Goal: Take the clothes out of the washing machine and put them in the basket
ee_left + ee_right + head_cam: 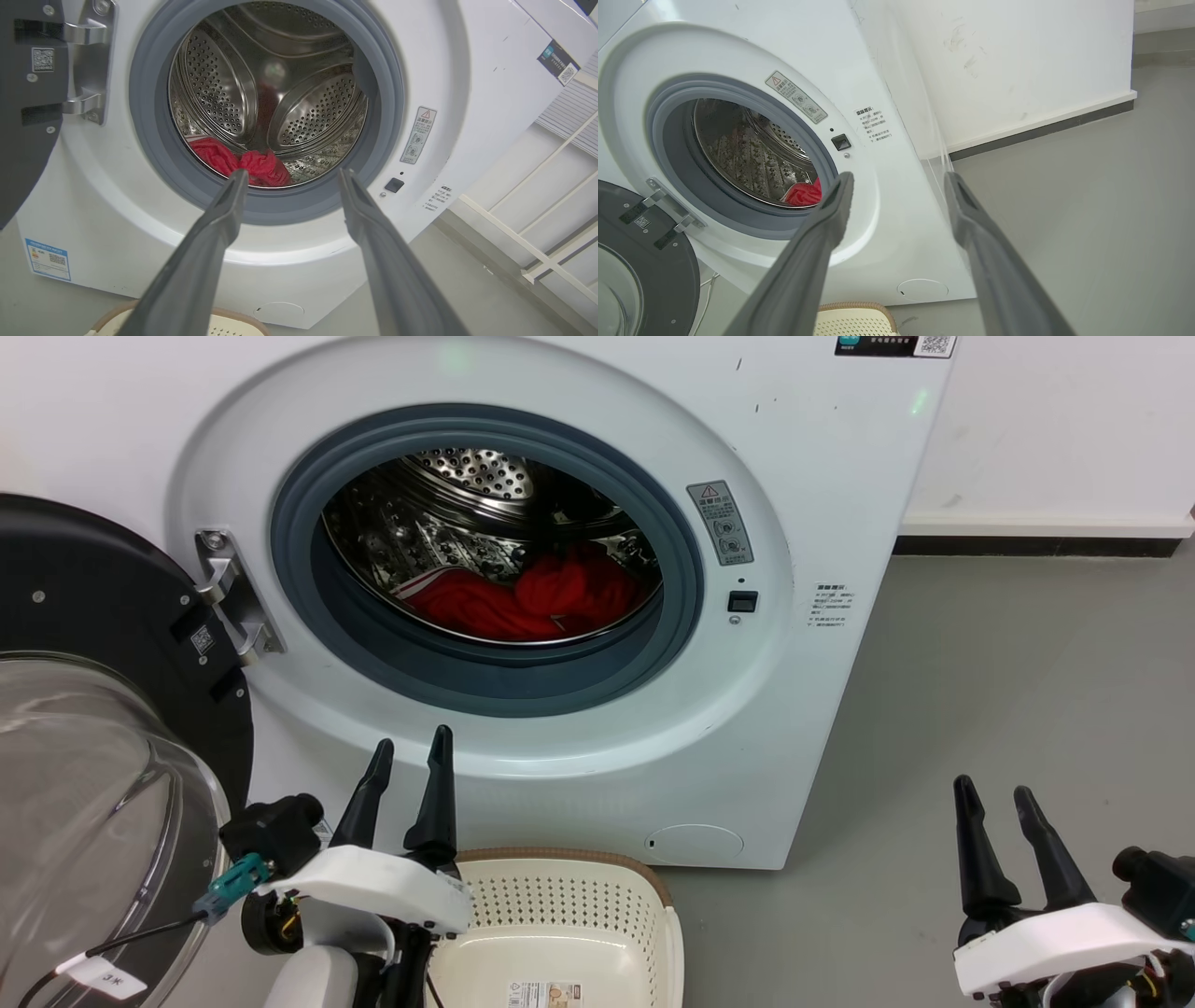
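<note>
The white washing machine [803,504] stands with its door [84,728] swung open to the left. Red clothes [523,597] lie bunched at the bottom of its steel drum, also seen as clothes [243,163] and clothes [805,193] from the wrists. The cream basket [569,933] with a brown rim sits on the floor below the porthole and looks empty. My left gripper [411,751] is open, in front of the machine below the porthole and just left of the basket. My right gripper [994,793] is open over the floor to the machine's right.
Grey floor [1027,691] spreads to the right of the machine, ending at a white wall with a dark skirting board [1036,546]. The open door's glass bowl [93,803] bulges out close to my left arm. A white railing [546,224] stands right of the machine.
</note>
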You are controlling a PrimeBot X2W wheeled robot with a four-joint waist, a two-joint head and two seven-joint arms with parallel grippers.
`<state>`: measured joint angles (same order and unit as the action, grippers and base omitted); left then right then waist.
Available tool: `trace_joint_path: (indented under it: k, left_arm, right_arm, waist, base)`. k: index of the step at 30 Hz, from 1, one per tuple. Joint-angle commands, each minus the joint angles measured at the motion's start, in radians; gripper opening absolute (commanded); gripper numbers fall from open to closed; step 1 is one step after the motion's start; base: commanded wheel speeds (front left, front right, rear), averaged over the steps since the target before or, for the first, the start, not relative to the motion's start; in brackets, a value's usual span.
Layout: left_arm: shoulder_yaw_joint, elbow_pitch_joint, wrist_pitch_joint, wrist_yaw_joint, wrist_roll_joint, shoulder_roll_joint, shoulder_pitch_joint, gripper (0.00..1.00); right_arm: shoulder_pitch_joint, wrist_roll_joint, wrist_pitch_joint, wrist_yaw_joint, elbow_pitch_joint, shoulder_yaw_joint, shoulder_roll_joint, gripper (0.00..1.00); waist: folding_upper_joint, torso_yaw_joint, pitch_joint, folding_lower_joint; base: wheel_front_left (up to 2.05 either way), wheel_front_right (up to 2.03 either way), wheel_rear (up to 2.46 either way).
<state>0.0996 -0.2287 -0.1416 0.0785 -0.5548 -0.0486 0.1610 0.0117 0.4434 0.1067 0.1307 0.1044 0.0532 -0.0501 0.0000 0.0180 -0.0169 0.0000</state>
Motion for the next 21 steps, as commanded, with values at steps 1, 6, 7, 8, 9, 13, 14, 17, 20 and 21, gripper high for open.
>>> trace_joint_path:
  k: [1,6,7,8,9,13,14,17,20,21]
  left_arm:
    - [0.007,0.002,-0.011,-0.003,0.037,-0.002,0.023,1.00]
    - [0.013,-0.011,-0.024,-0.009,0.096,-0.002,0.027,1.00]
    - [0.014,-0.013,-0.026,-0.010,0.107,-0.002,0.028,1.00]
    - [0.015,-0.015,-0.028,-0.010,0.118,-0.002,0.030,1.00]
    - [0.016,-0.017,-0.031,-0.010,0.130,-0.002,0.031,1.00]
    - [0.017,-0.025,-0.038,-0.011,0.160,-0.002,0.033,1.00]
    - [0.018,-0.027,-0.040,-0.012,0.171,-0.002,0.033,1.00]
    - [0.022,-0.036,-0.048,-0.014,0.200,-0.002,0.035,1.00]
    - [0.025,-0.044,-0.055,-0.016,0.230,-0.002,0.037,1.00]
    - [0.026,-0.046,-0.058,-0.016,0.240,-0.002,0.038,1.00]
  right_arm:
    - [0.005,-0.041,0.011,0.000,-0.015,-0.002,-0.001,1.00]
    - [0.007,-0.105,0.018,0.000,-0.019,-0.004,-0.001,1.00]
    - [0.008,-0.118,0.018,0.000,-0.019,-0.004,-0.001,1.00]
    - [0.010,-0.128,0.019,0.000,-0.019,-0.004,-0.001,1.00]
    - [0.011,-0.141,0.020,0.000,-0.020,-0.004,-0.001,1.00]
    - [0.014,-0.176,0.022,0.000,-0.021,-0.003,-0.001,1.00]
    - [0.015,-0.185,0.024,0.000,-0.021,-0.002,-0.001,1.00]
    - [0.017,-0.217,0.027,0.000,-0.019,-0.001,-0.001,1.00]
    - [0.018,-0.247,0.031,0.000,-0.016,-0.002,-0.001,1.00]
    - [0.018,-0.257,0.031,0.000,-0.016,-0.002,-0.001,1.00]
  waist:
    - [0.0000,0.000,0.000,0.0000]
    - [0.0000,0.002,-0.001,0.0000]
    - [0.0000,0.002,-0.001,0.0000]
    - [0.0000,0.002,-0.001,0.0000]
    - [0.0000,0.002,-0.001,0.0000]
    - [0.0000,0.003,-0.002,0.0000]
    - [0.0000,0.004,-0.002,0.0000]
    - [0.0000,0.005,-0.002,0.0000]
    - [0.0000,0.006,-0.003,0.0000]
    - [0.0000,0.006,-0.003,0.0000]
  base:
    - [0.00,0.00,0.00]
    - [0.00,0.00,0.00]
    - [0.00,0.00,0.00]
    - [0.00,0.00,0.00]
    - [0.00,0.00,0.00]
    - [0.00,0.00,0.00]
    - [0.00,0.00,0.00]
    - [0.00,0.00,0.00]
    - [0.00,0.00,0.00]
    - [0.00,0.00,0.00]
